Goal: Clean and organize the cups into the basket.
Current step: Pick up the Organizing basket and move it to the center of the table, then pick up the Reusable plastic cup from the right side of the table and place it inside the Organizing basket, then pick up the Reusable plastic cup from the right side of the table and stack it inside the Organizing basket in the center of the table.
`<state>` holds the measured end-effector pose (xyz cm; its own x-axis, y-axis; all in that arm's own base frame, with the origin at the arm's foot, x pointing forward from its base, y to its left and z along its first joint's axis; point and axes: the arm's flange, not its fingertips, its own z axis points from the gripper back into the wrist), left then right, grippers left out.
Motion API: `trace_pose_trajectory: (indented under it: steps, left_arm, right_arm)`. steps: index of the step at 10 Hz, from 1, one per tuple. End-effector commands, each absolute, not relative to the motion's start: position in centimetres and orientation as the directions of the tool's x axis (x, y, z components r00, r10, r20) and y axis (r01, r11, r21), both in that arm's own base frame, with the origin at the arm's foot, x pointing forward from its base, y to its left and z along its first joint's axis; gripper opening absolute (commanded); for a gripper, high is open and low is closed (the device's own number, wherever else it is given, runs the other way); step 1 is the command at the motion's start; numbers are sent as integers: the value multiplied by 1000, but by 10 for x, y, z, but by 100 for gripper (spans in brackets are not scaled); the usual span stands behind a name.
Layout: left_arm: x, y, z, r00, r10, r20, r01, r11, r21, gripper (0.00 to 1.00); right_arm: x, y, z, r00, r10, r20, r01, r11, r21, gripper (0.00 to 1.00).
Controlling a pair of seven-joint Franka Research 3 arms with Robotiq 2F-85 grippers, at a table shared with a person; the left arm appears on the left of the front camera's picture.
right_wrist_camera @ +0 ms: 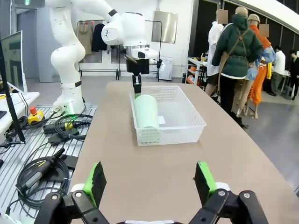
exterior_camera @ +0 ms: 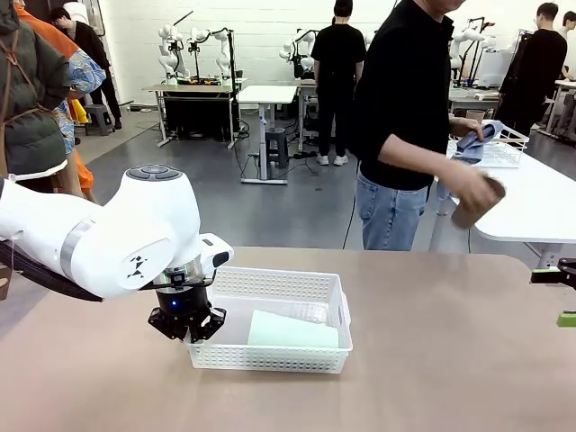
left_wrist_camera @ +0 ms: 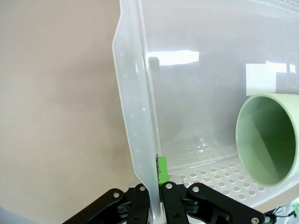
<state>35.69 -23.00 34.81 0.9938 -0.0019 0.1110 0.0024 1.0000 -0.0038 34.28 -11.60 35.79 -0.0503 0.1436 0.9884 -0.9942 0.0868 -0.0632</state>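
Left jaws were pinched narrow on the basket's [left_wrist_camera: 135, 116] thin end wall; light, bendy plastic, better dragged than lifted from there; inside lay the green cup [left_wrist_camera: 271, 140] on its side, rigid, matte, likely to roll, best taken across its body; right jaws stood wide and empty, well apart; beyond the worktop [exterior_camera: 432, 360] a person's hand [exterior_camera: 463, 180] held a tan cup [exterior_camera: 479, 207].

I've got the desk [exterior_camera: 450, 360] in view, tan-brown matte top. White lattice basket [exterior_camera: 270, 358] sits flat on it, left of centre, roughly midway between near and far edges, long sides parallel to my near edge.
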Motion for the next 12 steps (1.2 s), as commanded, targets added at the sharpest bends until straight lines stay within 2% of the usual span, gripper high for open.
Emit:
trace_pose_trajectory:
  steps: [1,12]
  left_arm:
    - [356,-231,347,992,-10,124,10,1000,4,0]
    - [356,-231,347,992,-10,124,10,1000,4,0]
  right_arm:
    - [342,-116,361,-60,142,988,-994,86,-73,100]
    - [342,-116,361,-60,142,988,-994,86,-73,100]
